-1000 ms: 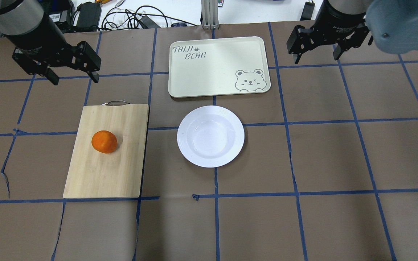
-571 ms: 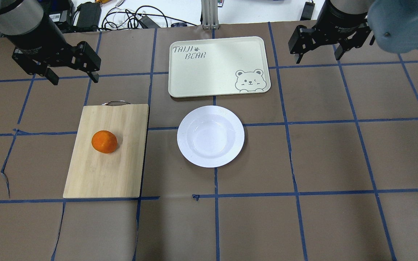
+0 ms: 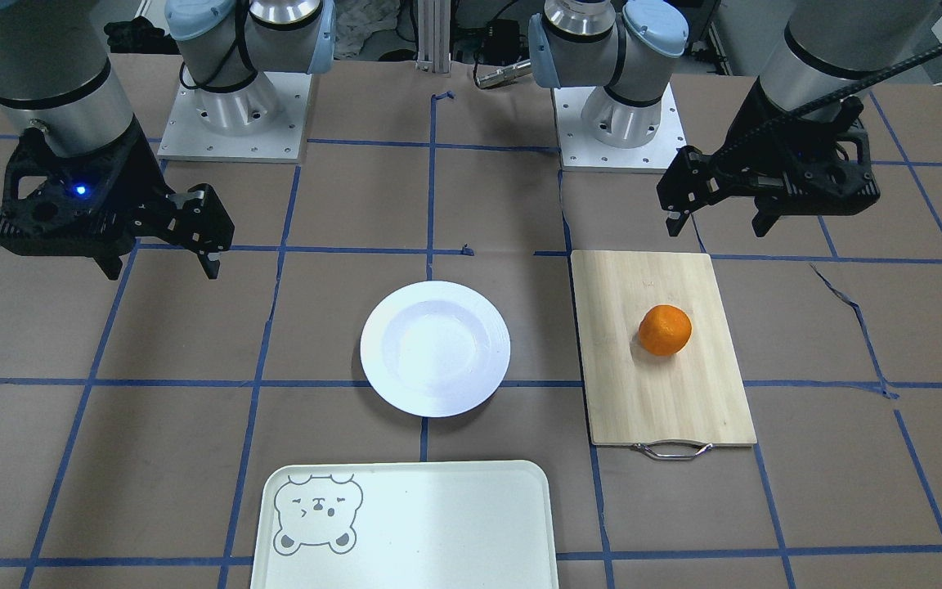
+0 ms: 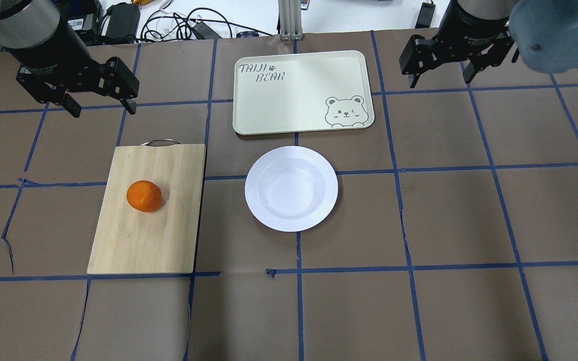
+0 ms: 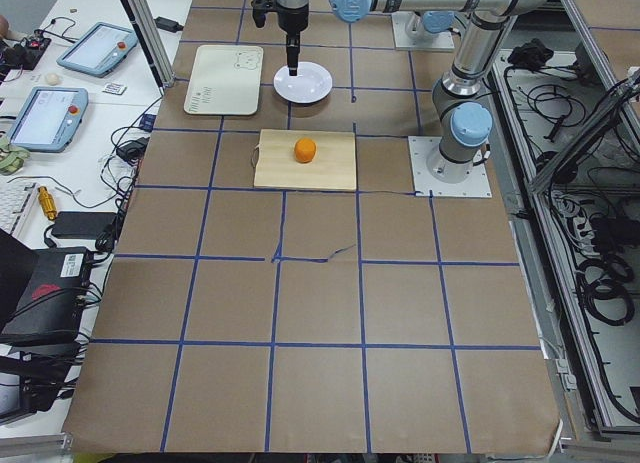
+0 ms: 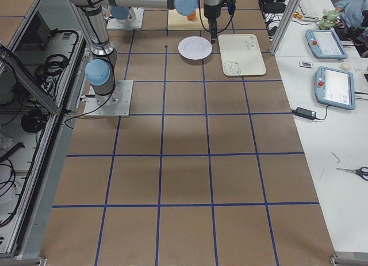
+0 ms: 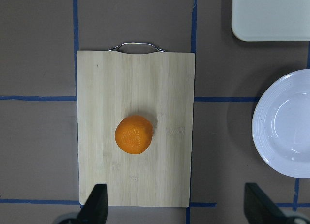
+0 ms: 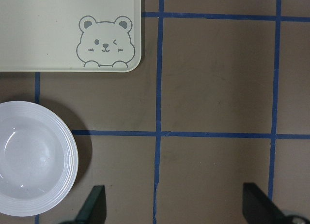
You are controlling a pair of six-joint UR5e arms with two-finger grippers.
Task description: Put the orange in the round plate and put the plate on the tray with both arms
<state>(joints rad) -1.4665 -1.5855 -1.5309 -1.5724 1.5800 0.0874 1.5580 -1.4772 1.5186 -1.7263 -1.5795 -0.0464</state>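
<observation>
The orange (image 4: 144,196) (image 3: 665,330) (image 7: 133,134) rests on a bamboo cutting board (image 4: 138,240). To its right on the table stands the white round plate (image 4: 291,188) (image 3: 435,348) (image 8: 34,158), with nothing in it. Behind the plate lies the pale tray (image 4: 289,95) (image 3: 438,523) with a bear face, bare. My left gripper (image 4: 103,109) (image 3: 716,231) hangs open above the board. My right gripper (image 4: 440,81) (image 3: 162,272) hangs open to the right of the tray. Neither holds anything.
The board's metal handle (image 4: 160,142) faces away from the robot. Brown paper with blue tape lines covers the table (image 4: 469,225). Cables and power bricks (image 4: 168,25) lie past the far edge. Tablets (image 5: 45,118) sit on a side bench.
The right gripper has barely moved. The left gripper, orange, plate and tray stay where they were.
</observation>
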